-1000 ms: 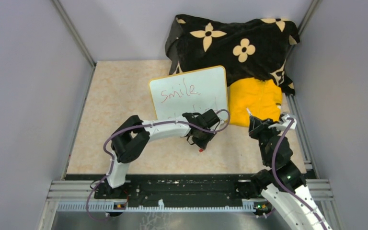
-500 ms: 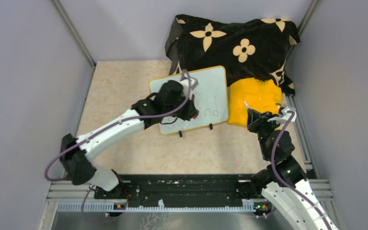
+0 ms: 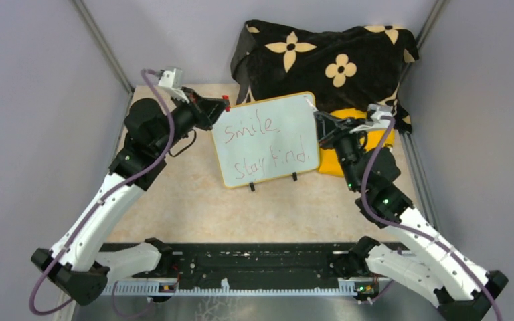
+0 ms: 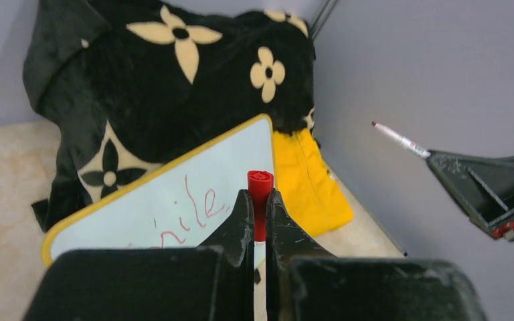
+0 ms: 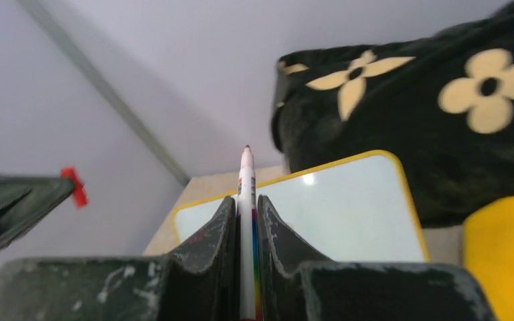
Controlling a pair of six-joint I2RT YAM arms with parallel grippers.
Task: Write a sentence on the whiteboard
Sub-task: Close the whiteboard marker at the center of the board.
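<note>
REMOTE RIG: With "smile" and "stay kind" in red, the sentence [image 3: 270,160] looks finished on the whiteboard [image 3: 288,117], propped near the table's [image 3: 174,200] far edge against a black floral blanket [image 3: 334,53]. My left pincer [image 4: 259,200], just off the board's upper left corner, is clenched on a red cap [image 4: 260,184]. My right pincer [image 5: 245,207], by its right edge, grasps the marker [image 5: 246,174], tip bared. Recapping across the board, I judge, risks a stray streak or toppling it.
</note>
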